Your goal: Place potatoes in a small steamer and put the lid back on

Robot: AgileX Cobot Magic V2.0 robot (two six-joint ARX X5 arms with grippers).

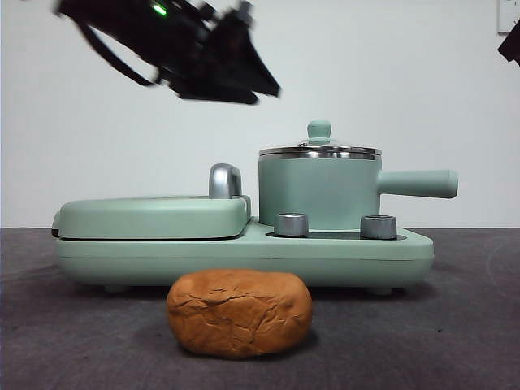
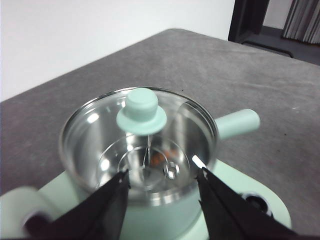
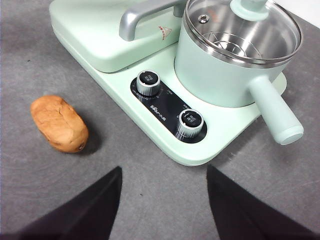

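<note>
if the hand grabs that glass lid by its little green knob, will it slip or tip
The knob looks smooth and rounded above a flared base, so pinching low probably holds better. The lid is glass with a steel rim, likely heavy for its size and breakable if dropped. Held by the centre, it should hang fairly level. The left hand hovers open near it.

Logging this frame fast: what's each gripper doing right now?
Left gripper: open, empty, above the lid.
Right gripper: open, empty, holding nothing.
</note>
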